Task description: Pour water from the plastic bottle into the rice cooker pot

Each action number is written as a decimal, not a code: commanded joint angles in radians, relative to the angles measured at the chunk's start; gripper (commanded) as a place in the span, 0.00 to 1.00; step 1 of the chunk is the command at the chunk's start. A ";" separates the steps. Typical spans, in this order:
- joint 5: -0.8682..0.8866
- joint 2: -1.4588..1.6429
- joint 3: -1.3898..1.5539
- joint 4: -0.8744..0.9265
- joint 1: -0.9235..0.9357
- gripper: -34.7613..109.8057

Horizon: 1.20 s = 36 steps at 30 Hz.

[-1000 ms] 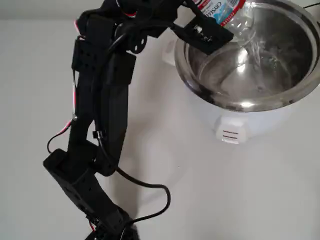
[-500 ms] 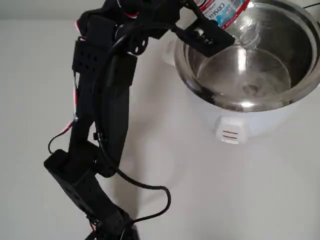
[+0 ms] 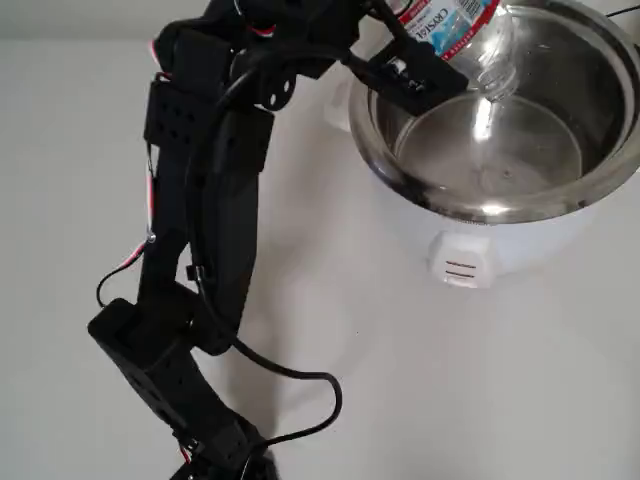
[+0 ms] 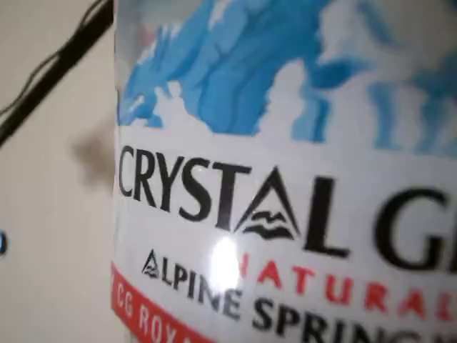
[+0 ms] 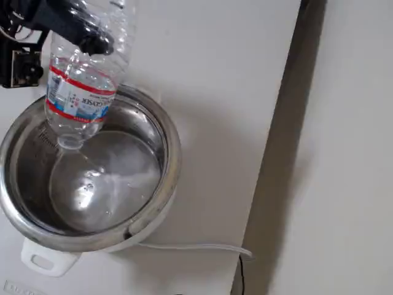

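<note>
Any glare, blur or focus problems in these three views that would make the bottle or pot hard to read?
Overhead view: bright glare on the rice cooker pot rim, and the arm casts a soft shadow on the table. Wrist view: the plastic bottle label sits very close, soft at the edges, with a white glare spot. Fixed view: reflections on the pot's shiny floor; the gripper is dark and underexposed.

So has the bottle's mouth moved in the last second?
Hardly. In the overhead view the bottle mouth has stayed in about the same place over the pot, and the splashing below it has calmed.
</note>
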 commanded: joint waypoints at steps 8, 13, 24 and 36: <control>0.028 0.009 -0.075 0.011 0.025 0.27; 0.029 0.006 -0.075 0.011 0.029 0.27; -0.005 0.006 -0.075 0.008 0.017 0.27; -0.509 -0.008 -0.077 -0.063 -0.034 0.27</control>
